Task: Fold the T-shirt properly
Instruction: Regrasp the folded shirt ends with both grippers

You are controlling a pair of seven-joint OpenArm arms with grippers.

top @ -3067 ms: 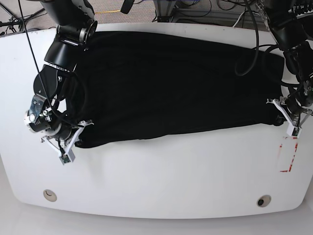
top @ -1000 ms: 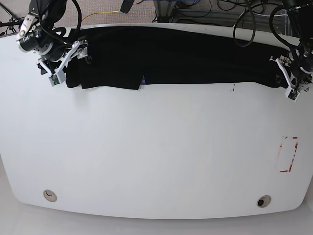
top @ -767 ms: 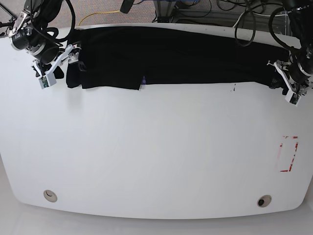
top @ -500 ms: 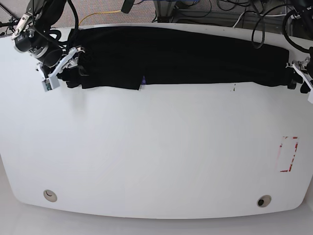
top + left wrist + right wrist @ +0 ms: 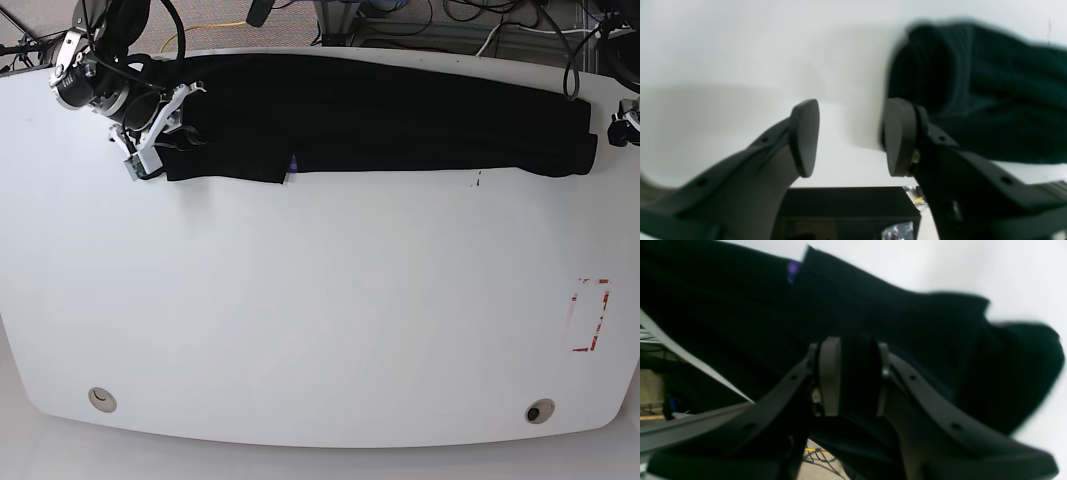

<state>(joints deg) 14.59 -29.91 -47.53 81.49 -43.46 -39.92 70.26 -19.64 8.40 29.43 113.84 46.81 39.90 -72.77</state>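
Folded into a long band along the worktop's [image 5: 320, 320] far edge, the soft, floppy T-shirt [image 5: 380, 115] lies at one end under the partly open right gripper [image 5: 853, 386], while the left gripper [image 5: 850, 136] gapes empty beside the other end, best taken by its bunched edge.

Black T-shirt [image 5: 380, 115], folded into a long flat band across the top of the base view, from upper left to upper right. Lower edge nearly straight, with a small step and a purple-blue speck left of centre. Right end rounded and bunched; left end rumpled.
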